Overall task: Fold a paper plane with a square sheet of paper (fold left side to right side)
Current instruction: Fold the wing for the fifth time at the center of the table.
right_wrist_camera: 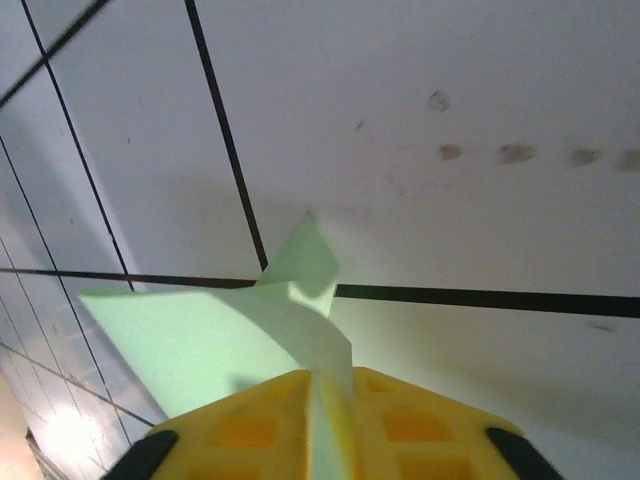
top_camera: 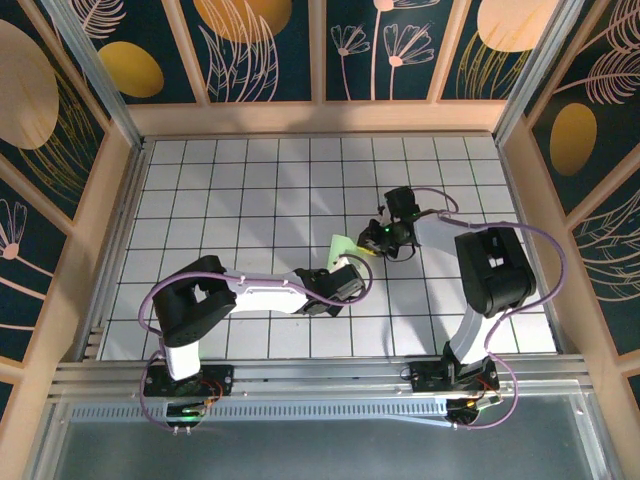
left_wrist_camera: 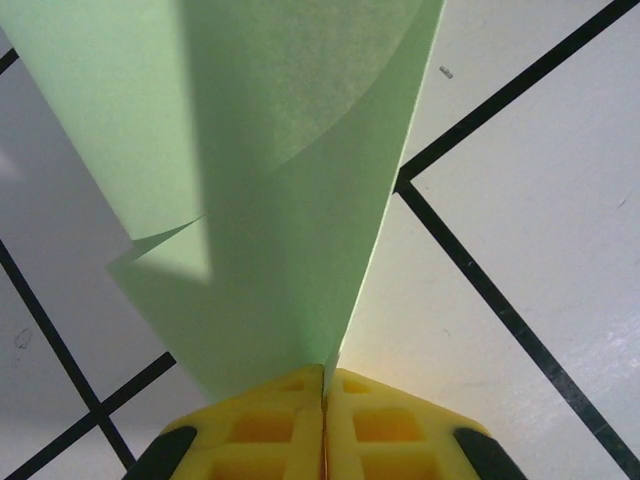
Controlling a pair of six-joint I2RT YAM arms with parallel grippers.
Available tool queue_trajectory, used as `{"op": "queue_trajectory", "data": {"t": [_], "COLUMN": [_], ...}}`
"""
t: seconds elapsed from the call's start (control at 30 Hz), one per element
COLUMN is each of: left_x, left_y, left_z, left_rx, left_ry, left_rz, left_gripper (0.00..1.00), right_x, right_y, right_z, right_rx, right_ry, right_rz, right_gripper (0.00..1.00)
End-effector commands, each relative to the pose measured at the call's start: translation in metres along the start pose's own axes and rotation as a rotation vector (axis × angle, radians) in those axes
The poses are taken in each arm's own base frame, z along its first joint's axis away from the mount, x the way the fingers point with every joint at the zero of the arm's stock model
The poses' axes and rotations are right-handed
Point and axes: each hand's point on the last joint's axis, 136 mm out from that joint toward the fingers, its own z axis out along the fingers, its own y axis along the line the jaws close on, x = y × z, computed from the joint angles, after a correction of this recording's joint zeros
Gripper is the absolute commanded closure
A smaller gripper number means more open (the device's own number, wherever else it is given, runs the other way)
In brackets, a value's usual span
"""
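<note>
Left fingers [left_wrist_camera: 260,430] are clamping the green sheet of paper [left_wrist_camera: 270,200]; right fingers [right_wrist_camera: 420,425] are straddling it, can't tell how tight. I'd be lining edges up before creasing.

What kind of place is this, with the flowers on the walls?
Probably a robot test booth, not a home. A left arm and a right arm are bolted to a metal rail, the table is white grid tiles, and wooden walls with painted flowers box it in.
</note>
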Motion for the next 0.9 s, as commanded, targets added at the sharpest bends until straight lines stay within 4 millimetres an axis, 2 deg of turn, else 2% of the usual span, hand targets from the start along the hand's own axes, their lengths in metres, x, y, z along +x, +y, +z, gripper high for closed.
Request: {"op": "queue_trajectory", "data": {"t": [0.0, 0.13, 0.17, 0.33, 0.53, 0.7, 0.73, 0.87], "left_x": [0.000, -0.015, -0.010, -0.014, -0.013, -0.016, -0.023, -0.023], "left_y": [-0.012, -0.012, -0.007, -0.012, -0.012, 0.005, 0.009, 0.012], "left_z": [0.002, -0.007, -0.006, -0.010, -0.008, -0.017, -0.026, -0.031], "left_rx": [0.097, 0.237, 0.267, 0.464, 0.627, 0.709, 0.738, 0.815], "left_ry": [0.013, -0.018, -0.008, -0.007, 0.010, -0.061, -0.099, -0.127], "left_rz": [-0.031, -0.118, -0.144, -0.237, -0.364, -0.496, -0.520, -0.598], "left_gripper": [0.93, 0.96, 0.97, 1.00, 1.00, 1.00, 1.00, 1.00], "right_x": [-0.016, -0.029, -0.031, -0.029, -0.015, -0.001, 0.002, 0.014], "right_y": [-0.003, -0.013, -0.015, -0.020, -0.013, -0.004, -0.003, 0.012], "right_z": [-0.029, -0.059, -0.066, -0.082, -0.075, -0.063, -0.061, -0.049], "right_rx": [0.013, 0.024, 0.021, 0.015, -0.072, -0.122, -0.131, -0.173], "right_ry": [-0.106, -0.214, -0.238, -0.301, -0.271, -0.232, -0.225, -0.203], "right_rz": [-0.021, -0.036, -0.042, -0.070, -0.100, -0.131, -0.134, -0.159], "right_gripper": [0.77, 0.64, 0.61, 0.57, 0.56, 0.55, 0.56, 0.56]}}
